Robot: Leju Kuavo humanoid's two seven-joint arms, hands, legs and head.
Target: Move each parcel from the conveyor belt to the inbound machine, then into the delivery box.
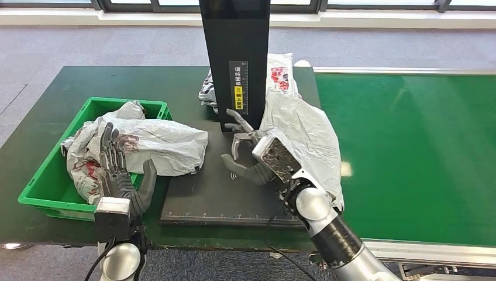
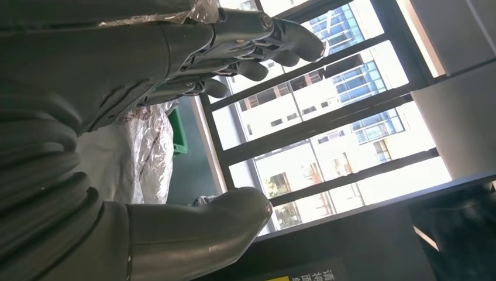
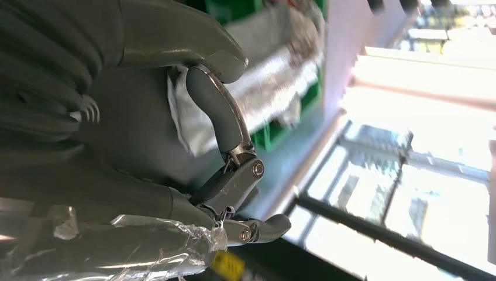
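parcel (image 1: pixel 304 132) against right robot hand (image 1: pixel 254 155)

The left arm (image 1: pixel 120 257) rises straight from below, its wrist upright. The left hand (image 1: pixel 120 172) stands palm inward, fingers (image 1: pixel 109 146) stretched straight up and spread a little, thumb (image 1: pixel 147 178) angled out to the side, gripping nothing. The right arm (image 1: pixel 336 237) reaches forward and inward on a slant. The right hand (image 1: pixel 248 153) is turned sideways, fingers (image 1: pixel 237 123) loosely curled and apart, thumb (image 1: pixel 237 171) below; what its palm meets is unclear.
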